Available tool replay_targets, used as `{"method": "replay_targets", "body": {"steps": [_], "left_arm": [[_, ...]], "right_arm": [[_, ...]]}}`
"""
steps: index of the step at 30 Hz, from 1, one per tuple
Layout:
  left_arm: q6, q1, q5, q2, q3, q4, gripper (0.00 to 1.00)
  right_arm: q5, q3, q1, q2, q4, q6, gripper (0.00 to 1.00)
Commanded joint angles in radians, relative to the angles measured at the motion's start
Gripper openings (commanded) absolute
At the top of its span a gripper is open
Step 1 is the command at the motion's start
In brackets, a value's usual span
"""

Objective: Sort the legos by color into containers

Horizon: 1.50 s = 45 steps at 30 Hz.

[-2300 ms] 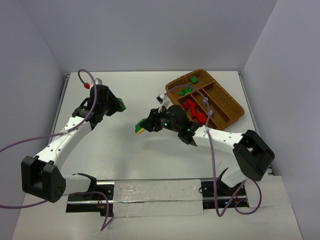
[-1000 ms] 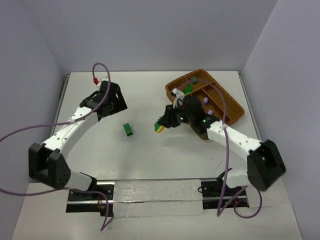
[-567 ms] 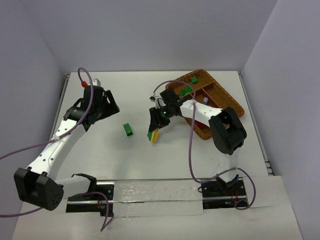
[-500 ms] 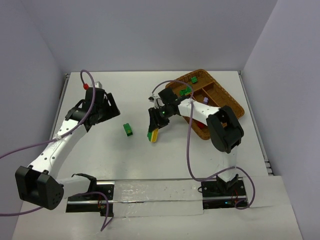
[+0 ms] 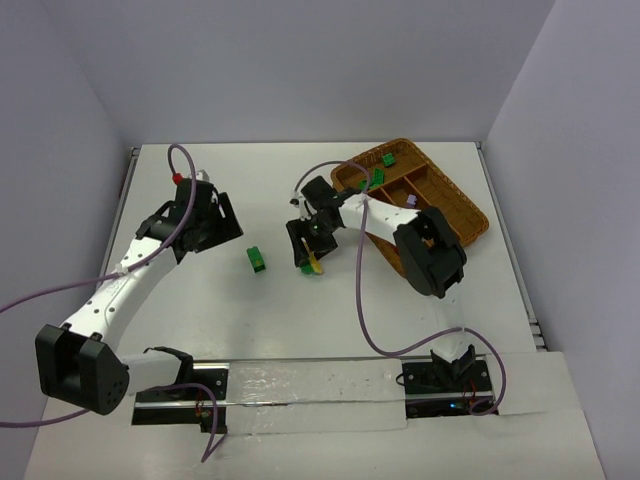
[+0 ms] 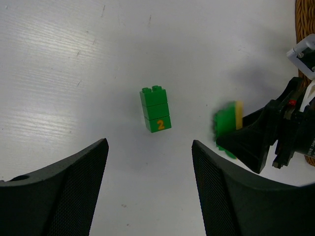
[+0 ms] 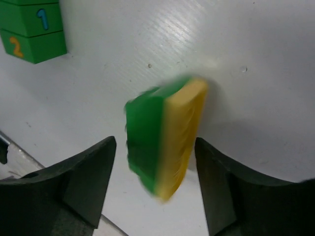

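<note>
Right tool is gaping wide around a blurred green-yellow lego; left tool is hovering wide over the green lego at its nine o'clock.

Fingers of my left hand are matt, mesh-textured black, the green lego is smooth plastic, the surface faintly ribbed, the tray woven wicker.

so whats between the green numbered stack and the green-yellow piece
Nothing, only bare table between the green stack and the green-yellow piece; the left wrist view shows it.
</note>
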Motion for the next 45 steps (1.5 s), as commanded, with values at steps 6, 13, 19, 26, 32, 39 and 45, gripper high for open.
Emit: {"method": "replay_targets", "body": {"steps": [6, 13, 19, 26, 32, 39, 45], "left_arm": [[0.001, 0.005, 0.012, 0.039, -0.011, 0.049, 0.75], [0.005, 0.005, 0.017, 0.044, -0.014, 0.053, 0.75], [0.009, 0.004, 0.043, 0.058, -0.010, 0.066, 0.75], [0.001, 0.003, 0.032, 0.049, -0.015, 0.061, 0.75], [-0.002, 0.002, 0.037, 0.041, -0.030, 0.065, 0.76], [-0.005, 0.003, 0.092, 0.056, -0.028, 0.078, 0.76], [-0.005, 0.003, 0.088, 0.042, -0.028, 0.067, 0.76]], "right_arm": [[0.129, -0.091, 0.013, -0.115, 0.159, 0.058, 1.00], [0.111, -0.234, 0.015, -0.232, 0.256, 0.055, 1.00], [0.088, -0.249, 0.021, -0.233, 0.256, 0.027, 1.00], [0.094, -0.189, 0.048, -0.166, 0.246, 0.033, 0.98], [0.171, -0.165, 0.064, -0.121, 0.272, 0.064, 0.93], [0.187, -0.172, 0.065, -0.101, 0.300, 0.072, 0.84], [0.198, -0.164, 0.067, -0.092, 0.297, 0.072, 0.71]]}}
